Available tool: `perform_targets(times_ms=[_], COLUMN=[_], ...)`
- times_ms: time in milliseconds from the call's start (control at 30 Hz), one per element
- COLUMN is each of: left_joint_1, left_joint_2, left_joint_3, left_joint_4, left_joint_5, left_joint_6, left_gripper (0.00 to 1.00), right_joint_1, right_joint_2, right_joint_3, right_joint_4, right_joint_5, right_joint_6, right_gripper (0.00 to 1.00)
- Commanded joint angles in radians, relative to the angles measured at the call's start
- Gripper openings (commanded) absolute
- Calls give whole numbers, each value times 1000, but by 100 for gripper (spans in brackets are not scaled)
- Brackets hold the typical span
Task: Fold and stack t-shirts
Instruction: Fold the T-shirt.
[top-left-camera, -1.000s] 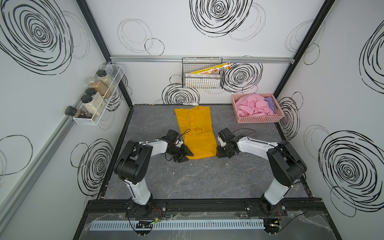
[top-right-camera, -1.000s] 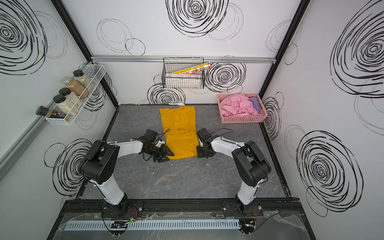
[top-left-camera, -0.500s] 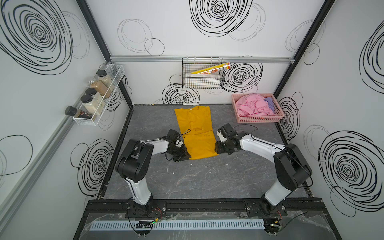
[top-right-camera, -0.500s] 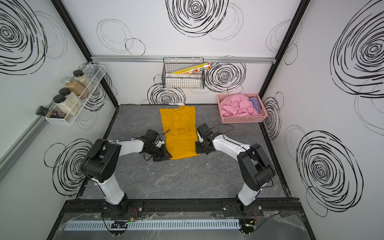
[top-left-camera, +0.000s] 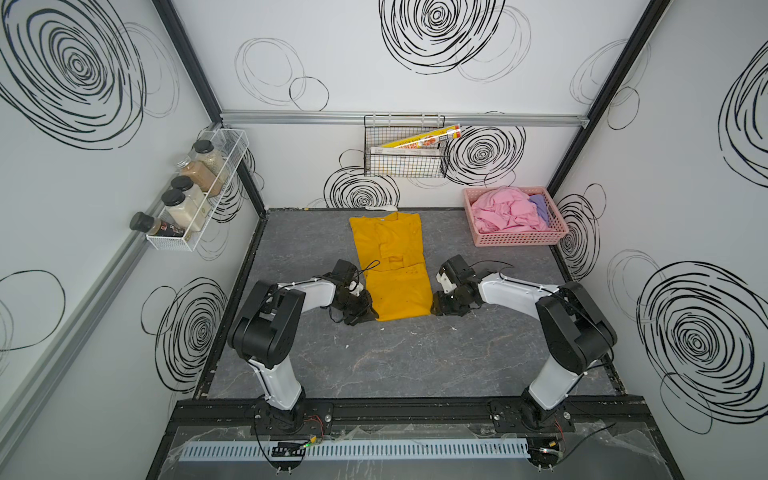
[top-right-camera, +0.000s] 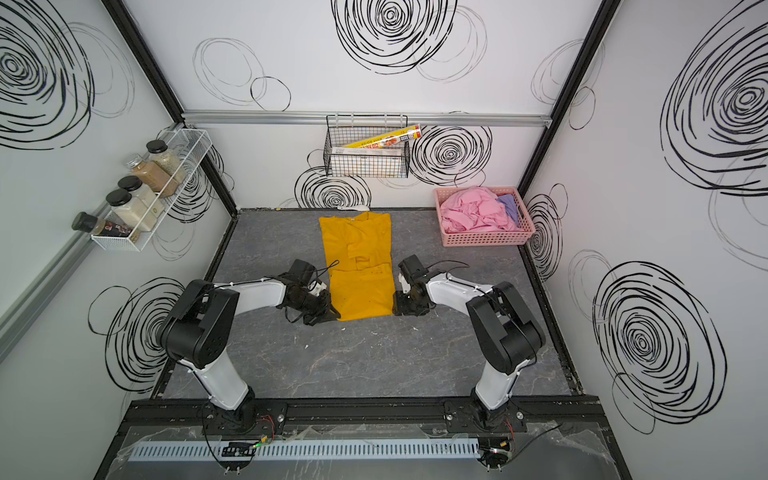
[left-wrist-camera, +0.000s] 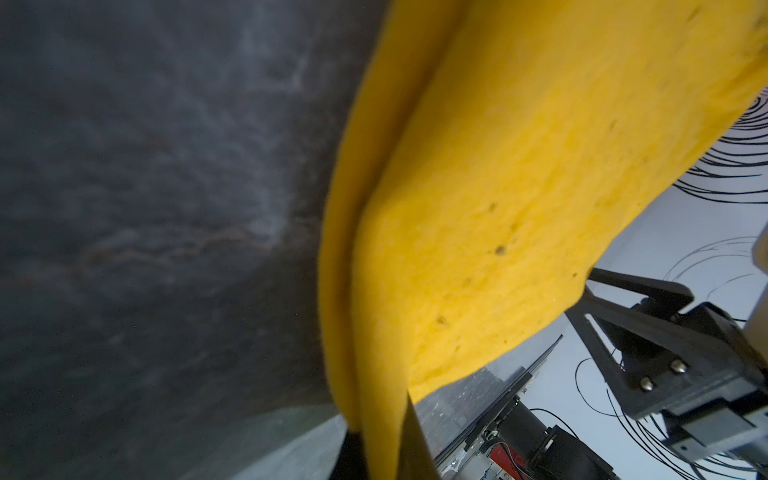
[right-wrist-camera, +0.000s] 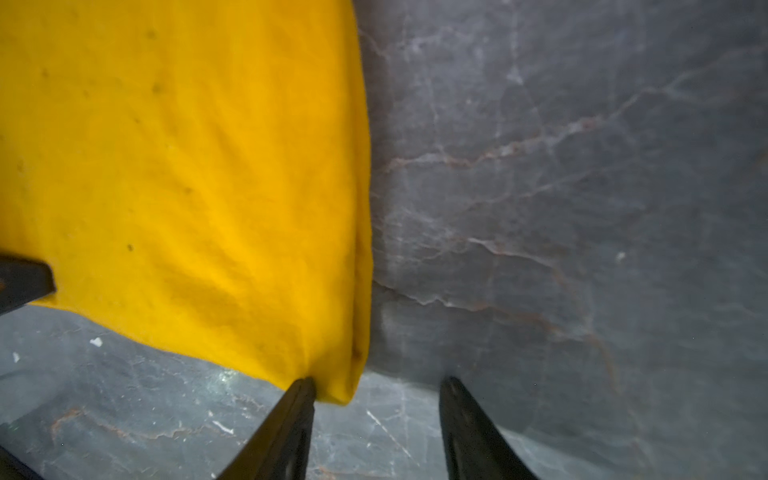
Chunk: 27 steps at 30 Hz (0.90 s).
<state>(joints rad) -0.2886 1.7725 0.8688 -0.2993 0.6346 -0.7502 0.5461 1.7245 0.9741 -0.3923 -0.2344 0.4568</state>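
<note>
Step in hand: grabbing the hem for the end fold. Mustard t-shirt (top-left-camera: 390, 266) lies on the tabletop (top-left-camera: 415, 357) as a long strip, sleeves already tucked in. Left fingers (left-wrist-camera: 415, 457) are clamped tight on one hem corner, with cloth pinched between them. Right fingers (right-wrist-camera: 291, 428) are spread apart and grip nothing; the other hem corner sits between them, touching one finger. Next, probably: right fingers close, then both lift the hem toward the collar end. Pink t-shirt (top-left-camera: 505, 208) and lavender t-shirt (top-left-camera: 540, 205) are bunched in the basket (top-left-camera: 515, 240), well beyond the right fingers.
</note>
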Motion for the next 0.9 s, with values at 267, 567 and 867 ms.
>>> perform_targets(times_ms=[267, 567, 867], left_joint_1=[14, 23, 28], left_joint_2=[34, 60, 94], left_joint_3=[-6, 25, 61], left_joint_4=[-123, -133, -124], left_joint_5=[-100, -108, -109], left_joint_6=[31, 32, 30], left_gripper=[0, 0, 0], right_joint_1=[-28, -28, -28], right_joint_2=[58, 112, 129], right_joint_3=[-67, -37, 8], right_joint_4=[140, 173, 145], right_joint_5=[-176, -240, -244], right_joint_6=[74, 89, 57], right_gripper=[52, 32, 1])
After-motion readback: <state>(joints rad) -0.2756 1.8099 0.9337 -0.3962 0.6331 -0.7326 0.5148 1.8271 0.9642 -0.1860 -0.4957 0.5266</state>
